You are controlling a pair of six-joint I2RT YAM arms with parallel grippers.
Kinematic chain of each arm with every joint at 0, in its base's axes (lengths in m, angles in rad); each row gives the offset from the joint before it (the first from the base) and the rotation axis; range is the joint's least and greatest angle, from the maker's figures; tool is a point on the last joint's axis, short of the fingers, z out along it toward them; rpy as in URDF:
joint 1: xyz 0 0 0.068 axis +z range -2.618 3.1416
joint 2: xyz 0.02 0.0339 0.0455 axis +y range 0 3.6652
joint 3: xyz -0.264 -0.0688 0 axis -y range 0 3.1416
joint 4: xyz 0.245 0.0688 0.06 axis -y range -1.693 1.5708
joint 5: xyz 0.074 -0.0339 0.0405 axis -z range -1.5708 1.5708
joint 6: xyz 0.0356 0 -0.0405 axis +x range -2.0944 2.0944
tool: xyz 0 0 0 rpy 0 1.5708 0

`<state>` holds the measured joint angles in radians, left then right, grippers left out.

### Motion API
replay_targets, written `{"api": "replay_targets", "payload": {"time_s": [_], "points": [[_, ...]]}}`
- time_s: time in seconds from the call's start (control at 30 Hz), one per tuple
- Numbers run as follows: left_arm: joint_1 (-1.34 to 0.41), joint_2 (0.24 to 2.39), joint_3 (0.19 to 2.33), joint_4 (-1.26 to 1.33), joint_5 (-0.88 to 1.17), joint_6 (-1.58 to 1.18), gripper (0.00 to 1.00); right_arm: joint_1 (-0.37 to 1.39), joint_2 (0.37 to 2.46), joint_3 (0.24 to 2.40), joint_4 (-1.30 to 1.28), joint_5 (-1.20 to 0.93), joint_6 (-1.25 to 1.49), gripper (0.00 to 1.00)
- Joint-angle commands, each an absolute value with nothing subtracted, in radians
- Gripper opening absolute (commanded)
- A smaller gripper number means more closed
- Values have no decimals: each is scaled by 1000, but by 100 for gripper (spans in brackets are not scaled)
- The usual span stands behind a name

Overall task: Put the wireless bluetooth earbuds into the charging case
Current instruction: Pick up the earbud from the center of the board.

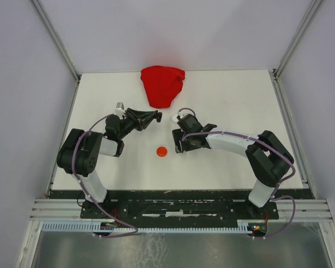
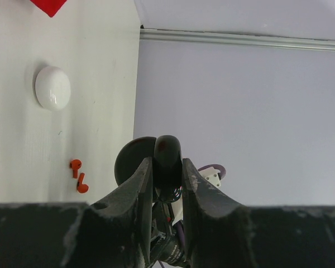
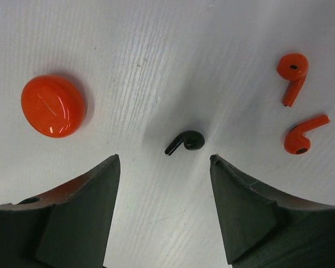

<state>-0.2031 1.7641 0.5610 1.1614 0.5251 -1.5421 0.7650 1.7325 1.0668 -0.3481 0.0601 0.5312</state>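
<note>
Starting far left: the left tool (image 2: 167, 167) is clenched tight on a glossy black charging case (image 2: 167, 146), rounded like a pebble and pinched edge-on between the dark fingers. Past it, on the white surface (image 2: 22, 139), sit a smooth, shiny white case (image 2: 52, 87) and two stemmed red earbuds (image 2: 82, 184) just beside each other. Middle back is a crumpled red cloth (image 1: 163, 85). Next comes a round, glossy red case (image 3: 53, 106) with its lid down. The right tool (image 3: 163, 159) is spread wide and gripping nothing. A tiny black earbud (image 3: 187, 141) lies on the faintly grained surface between its fingers, touching neither.
</note>
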Motion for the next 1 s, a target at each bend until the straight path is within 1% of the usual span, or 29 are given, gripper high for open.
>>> {"api": "replay_targets", "payload": {"time_s": [0.0, 0.97], "points": [[-194, 1738, 553, 1237, 529, -1525, 3, 773, 1716, 1064, -299, 49, 556, 73], [-187, 1741, 548, 1262, 537, -1540, 3, 778, 1767, 1048, -280, 32, 566, 73]]}}
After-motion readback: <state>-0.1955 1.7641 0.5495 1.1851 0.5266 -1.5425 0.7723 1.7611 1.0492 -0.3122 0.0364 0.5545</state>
